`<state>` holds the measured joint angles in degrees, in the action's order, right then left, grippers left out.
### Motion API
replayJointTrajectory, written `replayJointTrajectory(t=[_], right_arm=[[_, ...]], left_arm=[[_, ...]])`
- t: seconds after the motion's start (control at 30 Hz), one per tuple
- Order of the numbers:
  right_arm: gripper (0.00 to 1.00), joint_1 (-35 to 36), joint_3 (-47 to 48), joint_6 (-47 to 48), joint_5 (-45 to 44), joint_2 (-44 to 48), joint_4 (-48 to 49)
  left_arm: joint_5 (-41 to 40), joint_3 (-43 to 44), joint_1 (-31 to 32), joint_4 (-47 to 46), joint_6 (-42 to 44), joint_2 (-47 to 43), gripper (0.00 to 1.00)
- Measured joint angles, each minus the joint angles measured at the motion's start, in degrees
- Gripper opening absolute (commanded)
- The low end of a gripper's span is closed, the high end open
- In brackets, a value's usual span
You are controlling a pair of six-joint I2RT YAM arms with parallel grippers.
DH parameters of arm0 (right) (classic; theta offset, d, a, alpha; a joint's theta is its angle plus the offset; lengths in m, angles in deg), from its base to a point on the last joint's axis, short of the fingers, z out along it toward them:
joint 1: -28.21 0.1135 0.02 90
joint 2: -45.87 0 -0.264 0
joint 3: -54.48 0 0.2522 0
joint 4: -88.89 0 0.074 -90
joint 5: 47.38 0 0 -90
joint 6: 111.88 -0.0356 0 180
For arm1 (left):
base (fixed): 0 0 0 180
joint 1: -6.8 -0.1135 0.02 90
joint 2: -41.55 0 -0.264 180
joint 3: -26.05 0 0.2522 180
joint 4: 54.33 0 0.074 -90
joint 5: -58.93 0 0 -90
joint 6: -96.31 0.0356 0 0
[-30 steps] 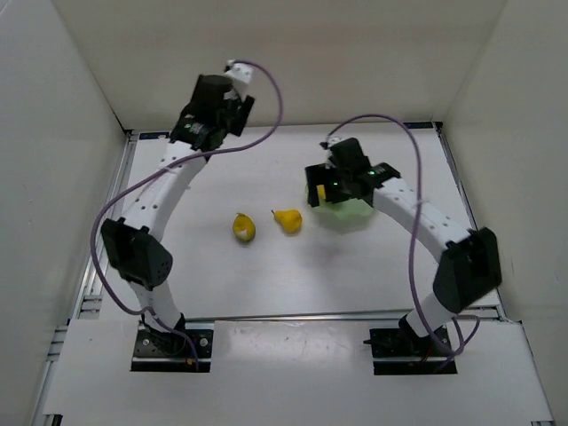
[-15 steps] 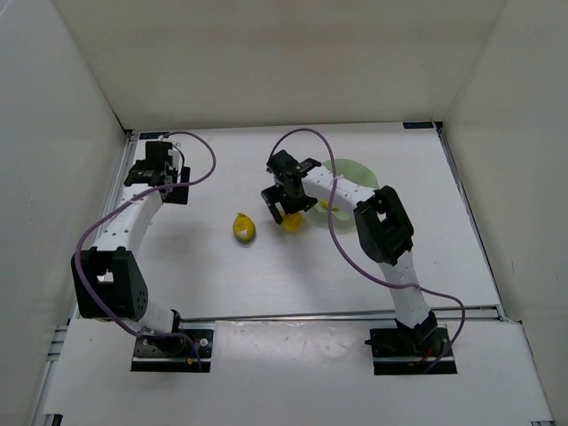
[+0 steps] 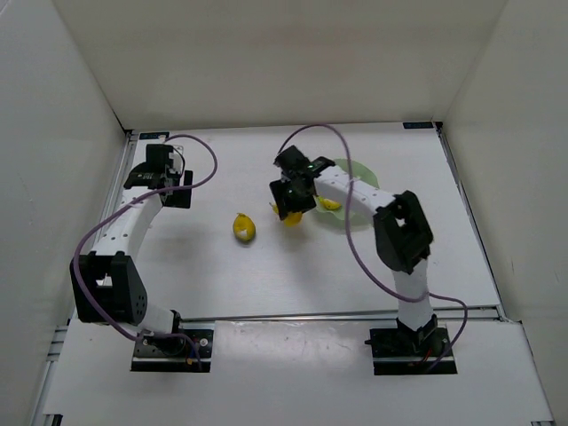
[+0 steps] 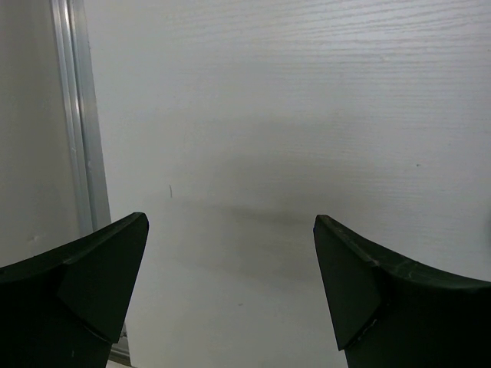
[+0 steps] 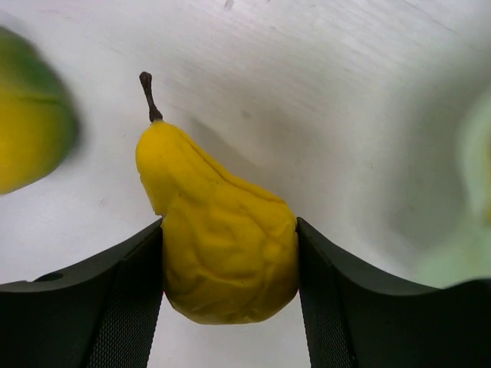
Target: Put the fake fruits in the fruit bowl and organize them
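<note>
- The right gripper is clamping the pear-shaped fruit, with one finger pressing on each flank of its broad end. The stem is pointing away from the wrist camera.
- In the overhead view the pear-shaped fruit is held just above the table near its middle, just left of the fruit bowl. Its near end and its stem end are showing from under the right gripper.
- The white-patched fruit is lying on the table to the left of the pear, near it but apart.
- The fruit bowl is sitting right of centre, toward the far side. One yellow fruit is lying in its near-left part.
- The left gripper is hanging with its fingers wide apart over bare table at the far left, beside a metal rail, and is holding nothing.
- The right arm is covering much of the bowl, so its rim is hard to make out. In the right wrist view a yellow-green shape at the left edge and a pale green blur at the right edge are both cut off and out of focus.
</note>
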<state>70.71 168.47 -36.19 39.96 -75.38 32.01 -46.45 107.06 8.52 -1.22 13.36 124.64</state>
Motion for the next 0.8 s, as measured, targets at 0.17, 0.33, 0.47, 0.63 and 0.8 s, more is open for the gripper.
replayJointTrajectory(t=[0.17,0.33,0.47,0.63,0.8], right_arm=[[0.22,-7.5,-11.9,-9.8,-1.9,20.5,7.2],[0.73,-19.7,-12.3,-16.6,-9.8,26.9,7.9],[1.0,-24.6,-10.8,-17.8,-11.2,19.0,5.6],[1.0,-26.0,-10.9,-17.4,-11.1,15.6,1.6],[1.0,-25.7,-11.7,-16.2,-11.8,22.3,1.6]], left_arm=[[0.5,0.0,3.5,1.8,1.3,0.0,1.0],[1.3,0.3,8.9,3.9,2.7,0.3,1.0],[1.8,3.0,13.5,5.9,3.7,2.7,1.0],[6.5,8.0,18.8,8.6,3.9,8.0,1.0],[13.9,13.0,21.0,10.9,3.0,14.6,1.0]])
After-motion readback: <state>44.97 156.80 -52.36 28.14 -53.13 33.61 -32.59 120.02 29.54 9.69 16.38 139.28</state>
